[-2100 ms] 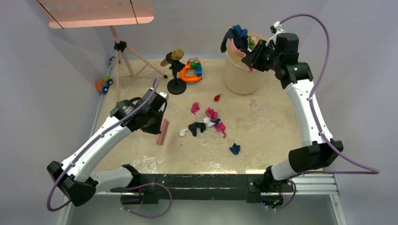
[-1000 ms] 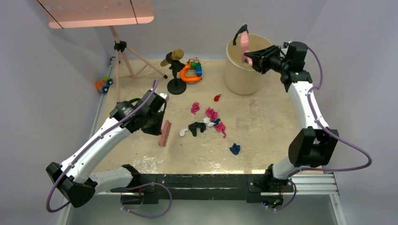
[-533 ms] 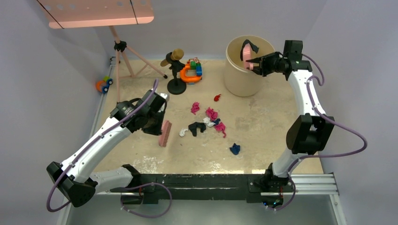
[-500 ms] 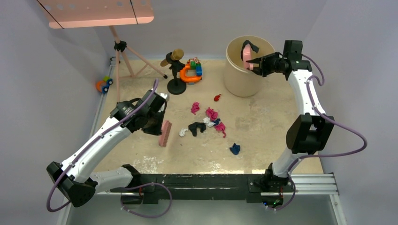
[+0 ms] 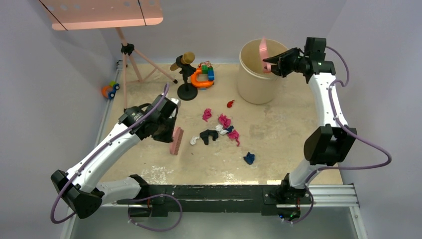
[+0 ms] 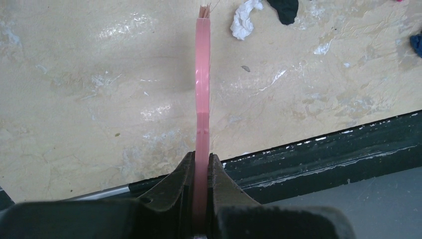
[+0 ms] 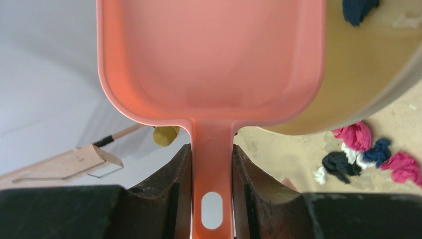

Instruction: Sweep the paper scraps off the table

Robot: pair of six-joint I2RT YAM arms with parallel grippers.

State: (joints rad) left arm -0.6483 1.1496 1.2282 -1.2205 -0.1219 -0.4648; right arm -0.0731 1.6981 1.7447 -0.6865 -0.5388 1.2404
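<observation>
The table (image 5: 278,124) bears one bucket (image 5: 254,84) at upper right. Over its rim the right gripper (image 5: 272,63) clamps the handle of the one dustpan (image 5: 262,50), well apart from the scraps (image 5: 224,120). The left gripper (image 6: 201,159), the nearer, pinches the one brush (image 5: 175,141), whose long axis runs up-down. About eight scraps lie mid-frame, just right of the brush, and one navy wad lies in the bucket

The table (image 5: 278,124) is seen as beige, mottled with pale scuffs. The scraps (image 5: 224,120) are coloured pink, black, white, navy and red. The brush (image 5: 175,140) and dustpan (image 7: 211,59) are shown in salmon pink, the bucket (image 5: 251,82) in cream, the ring (image 5: 197,82) in orange. The arms (image 5: 107,152) are finished white with black joints.
</observation>
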